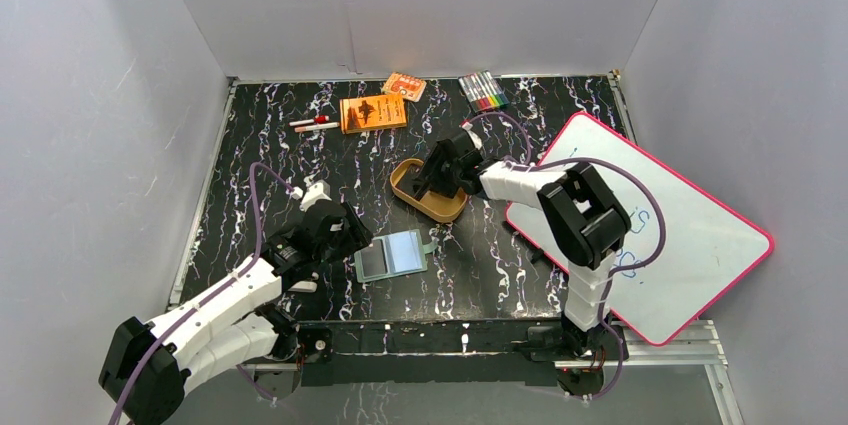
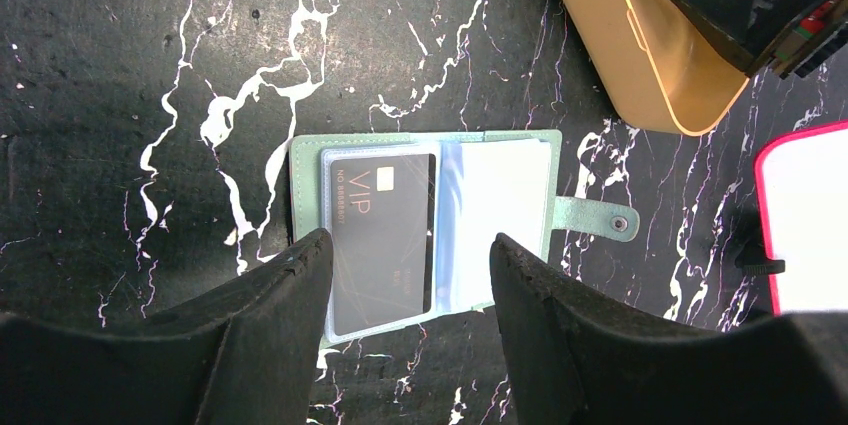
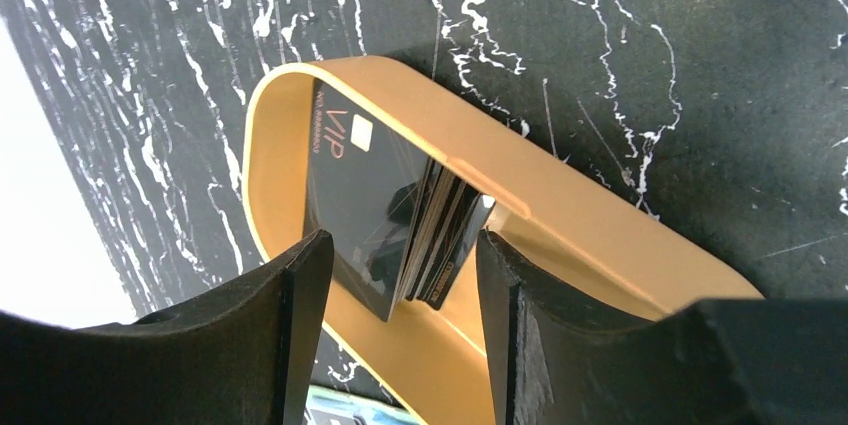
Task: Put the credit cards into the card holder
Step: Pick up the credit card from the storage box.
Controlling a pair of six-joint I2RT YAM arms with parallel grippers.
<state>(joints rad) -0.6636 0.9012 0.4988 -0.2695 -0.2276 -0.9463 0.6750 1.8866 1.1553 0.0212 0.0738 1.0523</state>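
Several credit cards are in the golden tin. Some lean on their edges against its wall and one lies nearly flat with its printed face up. One VIP card sits already in a clear sleeve of the card holder, which lies open on the table, near the tin.

The right gripper hangs over the tin with its fingers spread. The leaning cards are between them, and it pinches nothing. The left gripper hovers above the open holder, fingers also spread and empty.

I think the main danger is in the pick. The cards stand very close together, so closing now can catch two or three at once, or only a corner, and a thin smooth card slips easily. A finger can also push on the tin wall. Nothing holds the tin, so it may slide or tip. Later, the holder is light and not pressed down. Pushing a card into a sleeve may move it or fold it shut.
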